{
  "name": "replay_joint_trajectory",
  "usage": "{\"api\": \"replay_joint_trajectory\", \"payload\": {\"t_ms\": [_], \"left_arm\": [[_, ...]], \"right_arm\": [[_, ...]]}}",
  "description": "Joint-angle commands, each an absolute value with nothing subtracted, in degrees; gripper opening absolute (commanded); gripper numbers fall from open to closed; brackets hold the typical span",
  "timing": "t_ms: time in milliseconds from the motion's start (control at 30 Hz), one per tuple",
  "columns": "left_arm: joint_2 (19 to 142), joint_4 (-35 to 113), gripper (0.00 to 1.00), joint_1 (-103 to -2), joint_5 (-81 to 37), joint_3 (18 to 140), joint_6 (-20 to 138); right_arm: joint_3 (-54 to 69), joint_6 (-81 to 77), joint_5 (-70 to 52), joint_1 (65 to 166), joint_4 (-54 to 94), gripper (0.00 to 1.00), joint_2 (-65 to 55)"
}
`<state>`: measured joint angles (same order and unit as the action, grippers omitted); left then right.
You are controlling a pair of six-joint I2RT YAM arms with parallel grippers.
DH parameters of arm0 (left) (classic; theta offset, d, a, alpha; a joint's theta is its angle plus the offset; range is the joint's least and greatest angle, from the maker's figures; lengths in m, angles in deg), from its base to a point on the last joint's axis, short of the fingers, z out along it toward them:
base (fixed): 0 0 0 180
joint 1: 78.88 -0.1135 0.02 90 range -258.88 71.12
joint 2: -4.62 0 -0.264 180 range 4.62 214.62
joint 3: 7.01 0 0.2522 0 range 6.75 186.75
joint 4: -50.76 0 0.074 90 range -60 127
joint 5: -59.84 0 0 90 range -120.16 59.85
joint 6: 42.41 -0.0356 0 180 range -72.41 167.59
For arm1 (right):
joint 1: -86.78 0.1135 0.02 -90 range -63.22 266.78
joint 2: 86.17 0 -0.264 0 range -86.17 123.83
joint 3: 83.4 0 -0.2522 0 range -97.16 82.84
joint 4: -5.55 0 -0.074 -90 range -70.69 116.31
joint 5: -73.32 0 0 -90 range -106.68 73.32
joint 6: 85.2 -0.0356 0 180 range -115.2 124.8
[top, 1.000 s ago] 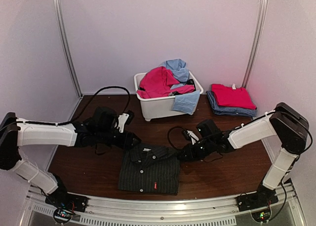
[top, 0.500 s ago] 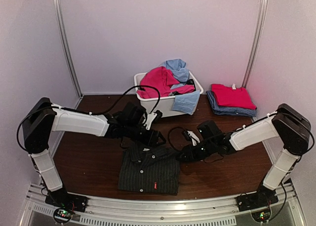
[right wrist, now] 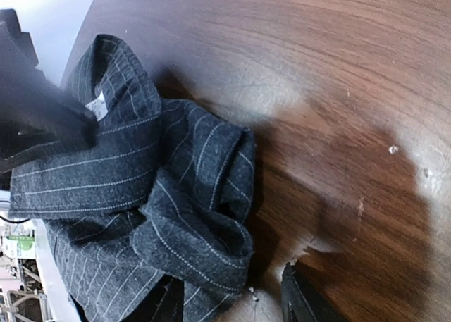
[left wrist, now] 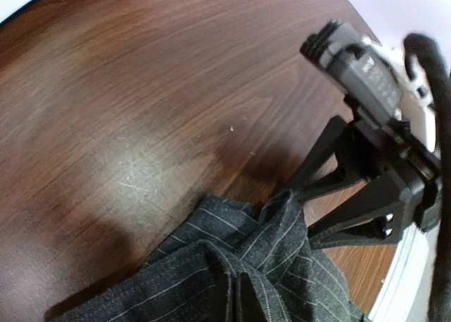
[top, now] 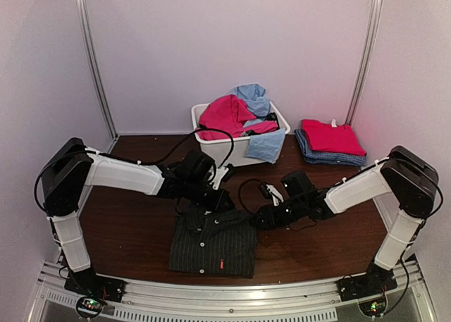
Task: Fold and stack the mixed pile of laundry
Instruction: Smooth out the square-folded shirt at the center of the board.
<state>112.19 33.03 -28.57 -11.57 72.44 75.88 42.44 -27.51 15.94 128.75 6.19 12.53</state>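
Note:
A black pinstriped shirt point(top: 211, 241) lies folded near the table's front edge. My left gripper point(top: 224, 199) sits at its collar, shut on a bunched ridge of the shirt point(left wrist: 232, 265). At the shirt's upper right corner my right gripper point(top: 258, 220) stands open. A rolled fold of the cloth point(right wrist: 204, 216) lies loose between its fingers point(right wrist: 303, 301). The rest of the mixed laundry pile, pink-red point(top: 224, 118) and light blue point(top: 252, 96) garments, fills the tub behind.
The white tub point(top: 211, 153) stands at the back centre. At the back right a folded red garment point(top: 331, 135) rests on a blue checked one point(top: 331, 158). Cables trail from both wrists. The side walls stand close to the table.
My left arm swung in from the left to the shirt's collar and its jaws closed on the cloth. The right gripper opened wider and barely moved.

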Motion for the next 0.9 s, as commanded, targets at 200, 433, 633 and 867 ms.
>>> {"api": "replay_joint_trajectory", "payload": {"t_ms": [200, 433, 633, 867], "left_arm": [[110.7, 39.7, 0.0, -28.6, -25.7, 71.7, 78.3], [111.4, 38.0, 0.1, -28.6, -30.9, 71.9, 77.6], [99.4, 39.5, 0.47, -29.8, -32.2, 61.8, 77.8], [87.7, 38.3, 0.48, -31.7, -30.9, 51.0, 80.0]], "right_arm": [[42.5, -26.7, 15.8, 127.9, 5.9, 0.0, 13.5], [43.6, -25.7, 14.0, 126.7, 8.3, 0.0, 12.8], [42.3, -23.4, 11.2, 125.5, 12.3, 0.0, 11.1], [39.3, -17.4, 7.8, 123.3, 18.8, 0.12, 7.7]]}}
